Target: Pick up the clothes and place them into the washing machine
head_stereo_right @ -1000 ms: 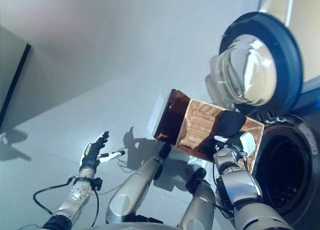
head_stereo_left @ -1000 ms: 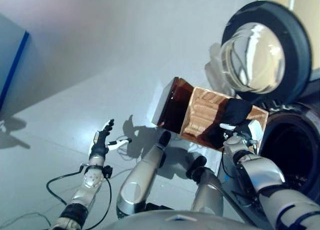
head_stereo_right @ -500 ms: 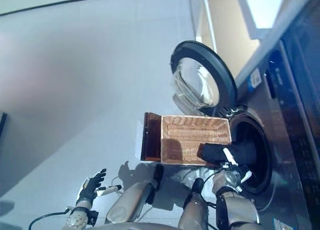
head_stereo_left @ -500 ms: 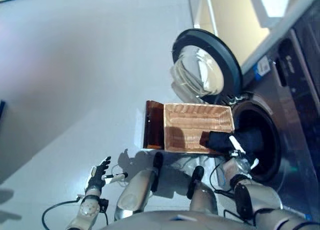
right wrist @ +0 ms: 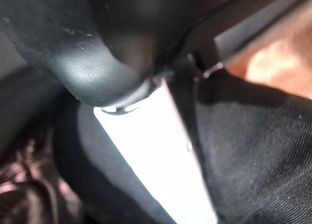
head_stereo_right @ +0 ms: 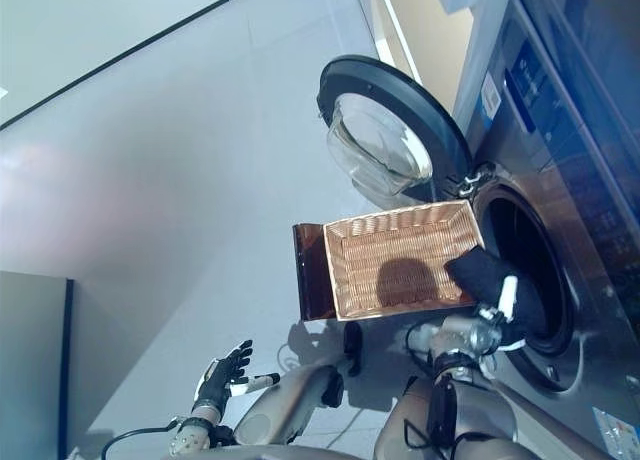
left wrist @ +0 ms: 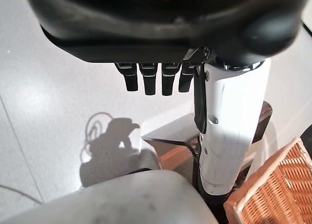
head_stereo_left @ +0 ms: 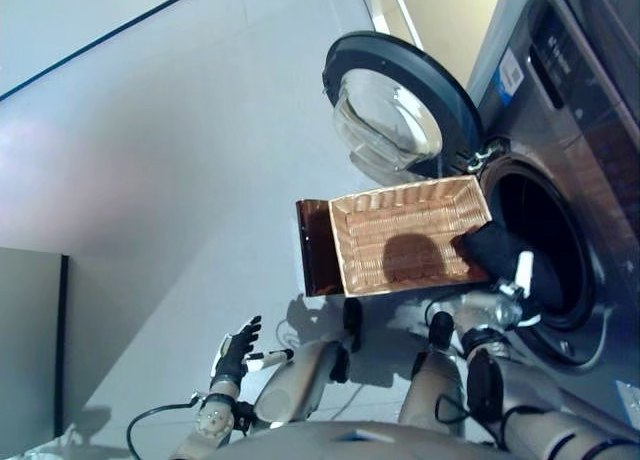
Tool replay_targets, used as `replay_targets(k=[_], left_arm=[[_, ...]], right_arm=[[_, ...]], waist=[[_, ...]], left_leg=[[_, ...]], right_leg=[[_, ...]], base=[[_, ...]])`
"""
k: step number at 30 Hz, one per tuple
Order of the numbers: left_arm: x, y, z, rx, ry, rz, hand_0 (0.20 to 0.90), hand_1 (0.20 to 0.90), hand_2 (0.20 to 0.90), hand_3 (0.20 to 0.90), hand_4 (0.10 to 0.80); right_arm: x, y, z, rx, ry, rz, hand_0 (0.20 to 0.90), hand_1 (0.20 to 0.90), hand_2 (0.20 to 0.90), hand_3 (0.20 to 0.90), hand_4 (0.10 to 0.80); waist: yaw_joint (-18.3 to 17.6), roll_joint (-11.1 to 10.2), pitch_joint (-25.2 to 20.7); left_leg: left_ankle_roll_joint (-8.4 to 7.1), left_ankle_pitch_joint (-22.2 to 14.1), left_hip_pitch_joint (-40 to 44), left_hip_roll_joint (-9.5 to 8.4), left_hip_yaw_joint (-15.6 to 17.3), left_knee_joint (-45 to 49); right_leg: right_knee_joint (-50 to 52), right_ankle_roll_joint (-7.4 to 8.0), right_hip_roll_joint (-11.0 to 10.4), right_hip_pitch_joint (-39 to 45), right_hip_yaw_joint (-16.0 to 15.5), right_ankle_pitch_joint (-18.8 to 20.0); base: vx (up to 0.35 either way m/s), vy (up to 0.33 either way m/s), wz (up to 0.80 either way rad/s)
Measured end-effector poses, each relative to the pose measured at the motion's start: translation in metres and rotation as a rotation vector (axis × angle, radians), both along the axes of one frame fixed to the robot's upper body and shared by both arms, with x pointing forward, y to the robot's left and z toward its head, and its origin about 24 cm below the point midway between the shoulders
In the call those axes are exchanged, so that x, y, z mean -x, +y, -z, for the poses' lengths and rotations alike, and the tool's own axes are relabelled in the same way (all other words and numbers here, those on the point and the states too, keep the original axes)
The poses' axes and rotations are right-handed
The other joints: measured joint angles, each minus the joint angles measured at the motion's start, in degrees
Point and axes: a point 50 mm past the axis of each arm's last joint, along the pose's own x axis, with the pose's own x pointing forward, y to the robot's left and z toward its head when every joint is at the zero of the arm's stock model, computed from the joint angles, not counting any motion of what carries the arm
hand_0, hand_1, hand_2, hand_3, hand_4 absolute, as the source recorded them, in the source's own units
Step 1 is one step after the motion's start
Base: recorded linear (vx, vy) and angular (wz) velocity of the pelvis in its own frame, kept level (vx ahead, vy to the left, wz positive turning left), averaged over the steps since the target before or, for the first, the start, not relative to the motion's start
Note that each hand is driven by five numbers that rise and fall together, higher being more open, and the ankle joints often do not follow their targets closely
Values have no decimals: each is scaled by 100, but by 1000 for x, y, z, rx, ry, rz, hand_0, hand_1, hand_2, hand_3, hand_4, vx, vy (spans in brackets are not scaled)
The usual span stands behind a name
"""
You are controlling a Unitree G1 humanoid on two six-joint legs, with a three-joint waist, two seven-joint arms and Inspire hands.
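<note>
In the left eye view we see a pale grey floor (head_stereo_left: 150,130) and a washing machine (head_stereo_left: 590,130) with its round door (head_stereo_left: 395,115) swung open beside a wicker basket (head_stereo_left: 405,235). Our right hand (head_stereo_left: 500,300) grips the black clothes (head_stereo_left: 495,248) at the drum's mouth, touching the basket's corner. In the left wrist view our left hand (left wrist: 161,80) hangs over the floor with relaxed fingers, holding nothing. In the right wrist view black cloth lies pressed against the white thumb.

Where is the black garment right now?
In the right hand, the black garment hangs at the washing machine's drum opening, beside the wicker basket.
</note>
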Motion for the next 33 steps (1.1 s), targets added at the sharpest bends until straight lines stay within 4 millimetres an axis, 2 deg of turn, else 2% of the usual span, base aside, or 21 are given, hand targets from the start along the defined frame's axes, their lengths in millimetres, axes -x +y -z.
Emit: replay_targets(k=[1, 2, 4, 6, 8, 9, 10, 12, 14, 17, 19, 21, 22, 23, 24, 25, 26, 27, 28, 29, 33], left_arm=[[-1, -1, -1, 8, -7, -3, 900, 900, 900, 900, 800], [-2, -1, -1, 10, -10, -5, 900, 900, 900, 900, 800], [-3, -4, -3, 20, -21, 20, 900, 900, 900, 900, 800], [-5, -5, -5, 30, -41, 12, 900, 900, 900, 900, 800], [-17, -4, -12, 48, -90, -6, 900, 900, 900, 900, 800], [-25, -2, -18, 56, -124, -15, 900, 900, 900, 900, 800], [-33, 1, -23, 65, -164, -33, 900, 900, 900, 900, 800], [-37, 4, -25, 69, -181, -60, 900, 900, 900, 900, 800], [-37, 5, -24, 73, -174, -72, 900, 900, 900, 900, 800], [-34, 5, -23, 82, -164, -88, 900, 900, 900, 900, 800], [-30, 8, -21, 86, -150, -112, 900, 900, 900, 900, 800], [-30, 10, -20, 89, -145, -126, 900, 900, 900, 900, 800], [-30, 10, -20, 89, -148, -127, 900, 900, 900, 900, 800], [-30, 10, -20, 88, -147, -128, 900, 900, 900, 900, 800], [-30, 11, -20, 87, -146, -133, 900, 900, 900, 900, 800], [-30, 12, -20, 82, -148, -136, 900, 900, 900, 900, 800], [-31, 13, -20, 78, -150, -142, 900, 900, 900, 900, 800], [-30, 15, -20, 54, -147, -146, 900, 900, 900, 900, 800], [-30, 17, -20, 39, -150, -147, 900, 900, 900, 900, 800], [-31, 18, -21, 24, -157, -141, 900, 900, 900, 900, 800], [-33, 20, -25, -6, -183, -144, 900, 900, 900, 900, 800]], right_arm=[[-11, -10, -23, 36, -45, 12, 200, 200, 200, 200, 300], [-16, -16, -36, 68, -68, 17, 200, 200, 200, 200, 300], [-33, -41, -93, 141, -135, 51, 200, 200, 200, 200, 300], [-40, -38, -105, 192, -99, 26, 200, 200, 200, 200, 300], [-52, -41, -144, 219, -159, 33, 200, 200, 200, 200, 300], [-55, -41, -164, 262, -189, 33, 200, 200, 200, 200, 300], [-57, -41, -180, 345, -211, 14, 900, 900, 900, 900, 800], [-59, -37, -196, 473, -207, -28, 900, 900, 900, 900, 800], [-61, -35, -196, 477, -201, -40, 900, 900, 900, 900, 800], [-62, -35, -197, 449, -221, -38, 900, 900, 900, 900, 800], [-63, -33, -194, 441, -225, -46, 900, 900, 900, 900, 800], [-64, -33, -193, 447, -215, -54, 900, 900, 900, 900, 800], [-66, -32, -192, 460, -193, -68, 900, 900, 900, 900, 800], [-68, -31, -190, 469, -160, -82, 900, 900, 900, 900, 800], [-69, -31, -186, 500, -97, -103, 900, 900, 900, 900, 800], [-69, -33, -181, 539, 0, -134, 900, 900, 900, 900, 800], [-70, -33, -177, 599, 109, -168, 900, 900, 900, 900, 800], [-72, -32, -169, 748, 376, -249, 900, 900, 900, 900, 800], [-72, -31, -164, 888, 572, -308, 900, 900, 900, 900, 800], [-72, -31, -161, 996, 715, -348, 900, 900, 900, 900, 800], [-73, -28, -156, 1102, 864, -401, 900, 900, 900, 900, 800]], waist=[[-6, 98, 47], [11, 148, 57], [87, 314, 83], [121, 340, 114], [81, 349, 228], [118, 334, 346], [117, 311, 532], [59, 218, 671], [1, 67, 787], [-9, -88, 903], [-16, -184, 973], [-32, -203, 986], [-41, -204, 987], [-35, -211, 992], [-63, -215, 995], [-38, -218, 997], [-67, -217, 996], [-64, -216, 992], [-91, -218, 993], [-134, -215, 993], [-148, -198, 980]], left_leg=[[-2, 25, -7, -27, 15, -27], [7, 31, -5, -40, 26, -38], [45, 95, -22, -83, 144, -105], [41, 94, -176, -144, 180, -39], [60, -15, -569, -209, 250, 376], [174, -196, -835, -203, 334, 811], [191, -420, -1044, -189, 395, 1293], [159, -739, -1445, -161, 401, 1946], [181, -930, -1599, -136, 393, 2247], [197, -915, -1607, -124, 443, 2216], [193, -952, -1593, -89, 536, 2249], [251, -924, -1581, -71, 603, 2316], [281, -998, -1561, -54, 630, 2319], [282, -965, -1545, -64, 638, 2339], [289, -1000, -1489, -53, 644, 2322], [280, -974, -1445, -66, 630, 2317], [237, -1044, -1407, -44, 629, 2270], [256, -1006, -1381, -53, 574, 2294], [189, -1011, -1383, -36, 557, 2292], [183, -1057, -1391, -27, 501, 2288], [22, -870, -1394, -18, 225, 2182]], right_leg=[[39, 17, -14, -63, 51, 8], [66, 27, -32, -93, 85, 1], [121, 65, -59, -239, 242, 24], [326, 86, -93, -571, 466, 4], [737, 111, -149, -1014, 666, -68], [1074, 102, -135, -1309, 832, -143], [1408, 73, -126, -1509, 962, -270], [1882, 60, -64, -1866, 1139, -432], [2119, 116, -45, -1991, 1180, -562], [2047, 120, 11, -2018, 1285, -526], [2034, 62, 27, -2009, 1328, -494], [1994, 121, 38, -1980, 1365, -419], [1986, 92, 37, -1955, 1351, -439], [1994, 168, 37, -1941, 1364, -354], [1979, 116, 22, -1873, 1328, -425], [1978, 158, 21, -1850, 1333, -359], [1982, 104, 12, -1800, 1290, -448], [2012, 139, 23, -1762, 1271, -416], [2008, 85, 19, -1751, 1221, -448], [1994, 95, 20, -1753, 1161, -499], [2019, -30, 51, -1695, 942, -509]], base=[[-13, 40, -14], [-36, 78, -12], [-70, 65, -25], [-121, 14, -34], [-66, -42, -19], [-75, -77, -31], [-32, -75, -41], [66, -29, -22], [36, 17, -3], [-25, 23, -6], [-47, 38, -18], [37, 21, -16], [-37, 11, -15], [-138, 6, -12], [-41, -6, -6], [-47, -14, -2], [-50, -36, -1], [-48, -55, 2], [-35, -72, 7], [-27, -70, 13], [-18, -57, 25]])
